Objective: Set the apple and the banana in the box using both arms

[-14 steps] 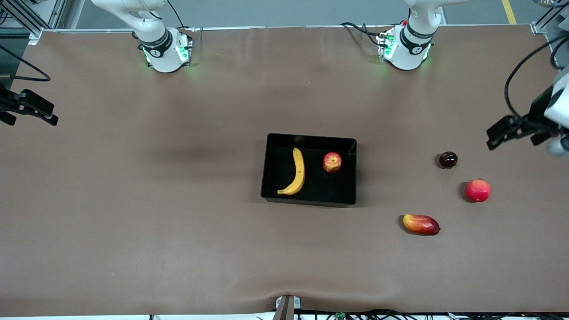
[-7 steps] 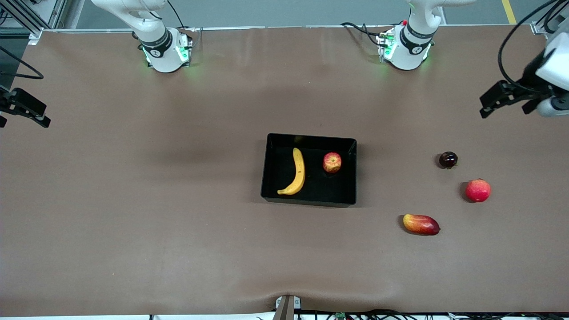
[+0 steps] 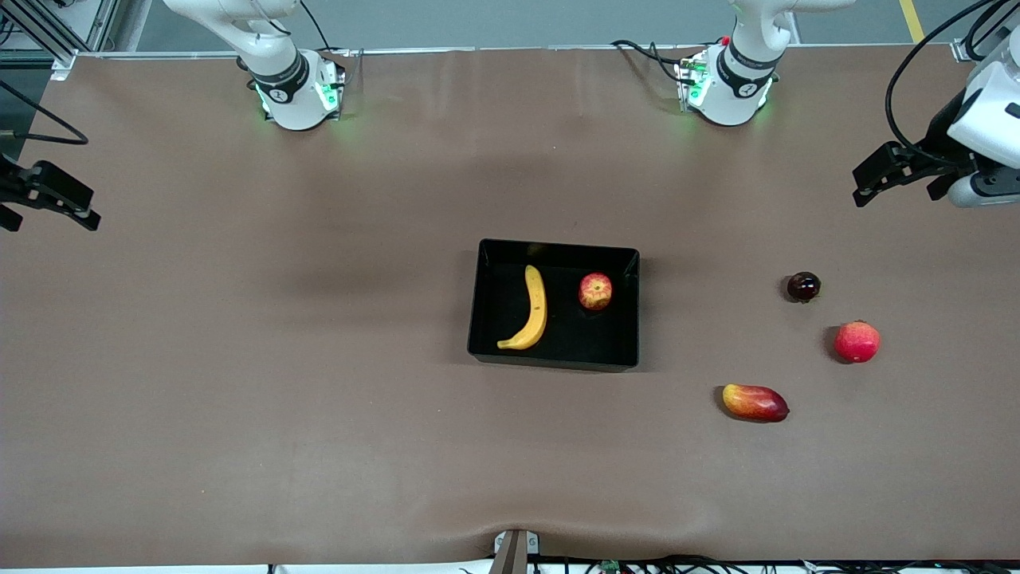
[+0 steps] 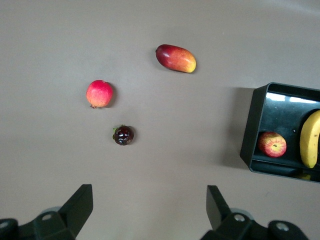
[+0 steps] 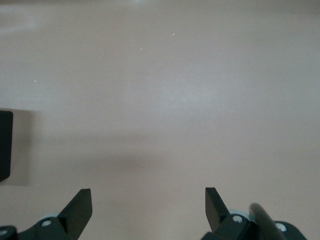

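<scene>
**Q:** Front view first: where are the fruits of the task?

**A:** The banana (image 3: 530,314) and the apple (image 3: 595,290) both lie inside the box (image 3: 553,363), apart from each other. The banana's long axis runs from the robots' bases toward the front camera, and it lies toward the right arm's end of the box. The apple sits toward the left arm's end.

**Q:** And the grippers?

**A:** The left gripper (image 3: 875,177) hangs over the table edge at the left arm's end, jaws wide and empty. The right gripper (image 3: 57,204) is at the other end, also wide and holding nothing. Both are well apart from the box.

**Q:** What remains?

**A:** I judge nothing; the placing looks done. The mango-like fruit (image 3: 755,402), the pinkish-red fruit (image 3: 857,341) and a dark small fruit (image 3: 803,286) stay outside, nearer the left gripper.
</scene>
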Robot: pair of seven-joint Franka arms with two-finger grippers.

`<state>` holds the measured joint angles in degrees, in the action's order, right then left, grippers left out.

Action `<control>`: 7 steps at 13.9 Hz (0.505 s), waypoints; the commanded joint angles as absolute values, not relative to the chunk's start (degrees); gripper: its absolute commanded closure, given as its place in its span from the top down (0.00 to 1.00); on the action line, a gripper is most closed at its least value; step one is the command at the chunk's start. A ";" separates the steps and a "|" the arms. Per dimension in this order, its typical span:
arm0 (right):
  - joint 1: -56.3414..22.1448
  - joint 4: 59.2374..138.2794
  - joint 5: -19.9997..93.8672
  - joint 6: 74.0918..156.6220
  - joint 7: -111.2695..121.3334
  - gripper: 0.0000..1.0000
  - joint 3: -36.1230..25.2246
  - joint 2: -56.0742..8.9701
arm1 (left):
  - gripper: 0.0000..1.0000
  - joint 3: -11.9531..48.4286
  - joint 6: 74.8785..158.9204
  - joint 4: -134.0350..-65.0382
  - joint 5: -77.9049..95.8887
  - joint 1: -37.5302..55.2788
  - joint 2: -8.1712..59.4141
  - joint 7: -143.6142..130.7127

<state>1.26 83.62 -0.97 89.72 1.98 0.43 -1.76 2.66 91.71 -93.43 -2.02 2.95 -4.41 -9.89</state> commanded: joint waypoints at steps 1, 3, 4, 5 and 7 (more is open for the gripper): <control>0.62 82.88 -1.58 89.73 2.29 1.00 0.62 -2.72 | 1.00 2.46 91.58 -90.97 -0.70 2.72 -2.90 -8.70; 0.53 82.71 -1.58 89.74 2.29 1.00 0.62 -2.90 | 1.00 2.46 91.58 -91.05 -0.62 2.64 -2.81 -8.61; 0.79 82.62 -1.76 89.65 2.46 1.00 0.53 -2.90 | 1.00 2.46 91.58 -91.14 -0.70 2.29 -2.81 -8.53; 1.23 82.62 -1.76 89.30 2.72 1.00 0.44 -2.81 | 1.00 2.37 91.58 -91.06 -0.70 2.02 -2.38 -8.61; 1.41 82.44 -2.11 89.03 2.81 1.00 0.26 -2.73 | 1.00 2.37 91.58 -90.88 -0.70 1.76 -2.20 -8.96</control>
<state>0.80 83.57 -0.97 89.80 1.99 0.13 -2.57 2.45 91.90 -92.37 -2.01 2.45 -2.98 -9.89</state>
